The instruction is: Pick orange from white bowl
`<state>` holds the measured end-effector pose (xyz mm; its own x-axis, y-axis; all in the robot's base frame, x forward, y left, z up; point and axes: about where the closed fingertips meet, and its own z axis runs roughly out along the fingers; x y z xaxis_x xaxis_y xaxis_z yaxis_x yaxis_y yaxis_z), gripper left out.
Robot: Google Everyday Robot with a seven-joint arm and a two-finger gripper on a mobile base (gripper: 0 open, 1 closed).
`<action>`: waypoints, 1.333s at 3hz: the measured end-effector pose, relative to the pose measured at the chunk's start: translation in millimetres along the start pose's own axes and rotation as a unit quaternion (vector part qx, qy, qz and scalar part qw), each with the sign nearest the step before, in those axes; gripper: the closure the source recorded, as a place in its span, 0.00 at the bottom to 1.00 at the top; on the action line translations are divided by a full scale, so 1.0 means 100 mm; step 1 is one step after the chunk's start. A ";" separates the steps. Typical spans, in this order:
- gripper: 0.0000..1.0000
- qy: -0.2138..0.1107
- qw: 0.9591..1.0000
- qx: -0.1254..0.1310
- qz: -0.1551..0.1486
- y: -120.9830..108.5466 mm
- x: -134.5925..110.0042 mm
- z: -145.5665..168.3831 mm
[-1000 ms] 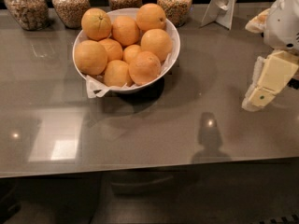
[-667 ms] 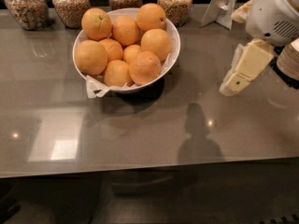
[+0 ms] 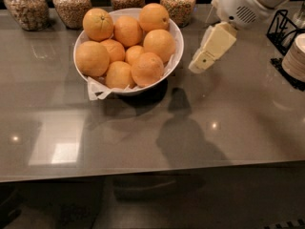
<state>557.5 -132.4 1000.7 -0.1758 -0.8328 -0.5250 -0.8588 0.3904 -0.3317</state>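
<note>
Hanging above the grey table, the gripper is a cream-coloured piece that points down and to the left, at the end of the white arm. It is just beside the right side of the white bowl, outside the rim, and it touches nothing. The gripper is open, though it shows from one side as a single block.

About nine fruits are piled in the white bowl. One orange lies against the right wall, the closest to the gripper, and it is not held. A second one sits in front of it, at the near edge. A paler orange with a small dimple is on the top left of the pile. Crumpled white paper comes out over the near left rim and hangs down to the table.

Four glass jars of grains stand in a row behind the bowl. At the right edge are a black wire rack and a stack of plates. The dark shadow of the arm falls on the table in front of the bowl.
</note>
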 end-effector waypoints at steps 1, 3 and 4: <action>0.00 -0.024 0.999 0.021 0.015 -0.36 -0.56 0.39; 0.00 -0.049 0.998 0.026 0.016 -0.48 -0.77 0.48; 0.00 -0.065 0.997 0.036 0.012 -0.63 -1.05 0.58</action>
<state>657.7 -46.2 1031.3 -0.1284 -0.7660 -0.6299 -0.8178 0.4411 -0.3697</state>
